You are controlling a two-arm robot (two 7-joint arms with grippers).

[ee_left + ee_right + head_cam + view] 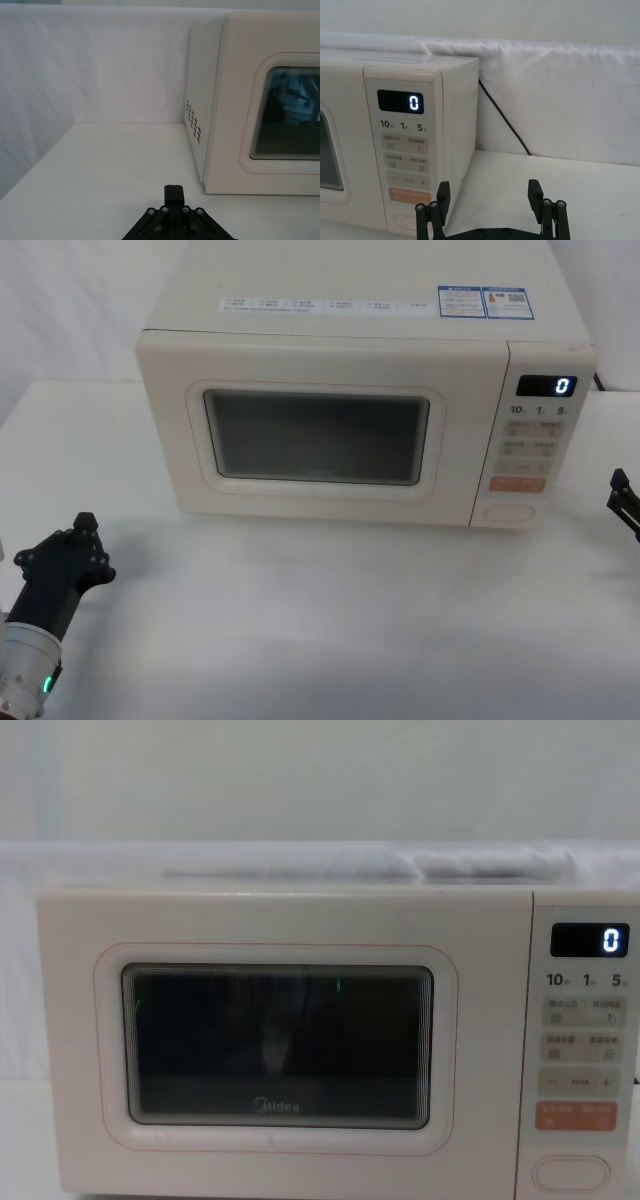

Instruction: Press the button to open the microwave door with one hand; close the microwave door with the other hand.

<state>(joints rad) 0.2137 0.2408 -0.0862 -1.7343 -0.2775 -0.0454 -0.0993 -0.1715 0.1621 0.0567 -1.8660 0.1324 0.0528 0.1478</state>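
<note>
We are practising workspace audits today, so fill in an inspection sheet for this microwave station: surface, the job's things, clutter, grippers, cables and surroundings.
Surface: white table, bare in front of the microwave.
Job's things: the microwave door is shut, flush with the front; the button, a wide oval key, sits at the bottom of the keypad strip, below the orange key; the display reads 0.
Clutter: nothing seen.
Grippers: the left gripper is low at the table's left, shut, apart from the microwave; the right gripper is open, near the keypad corner, touching nothing.
Cables: a black cable runs down behind the microwave's right side.
Surroundings: white cloth backdrop.
</note>
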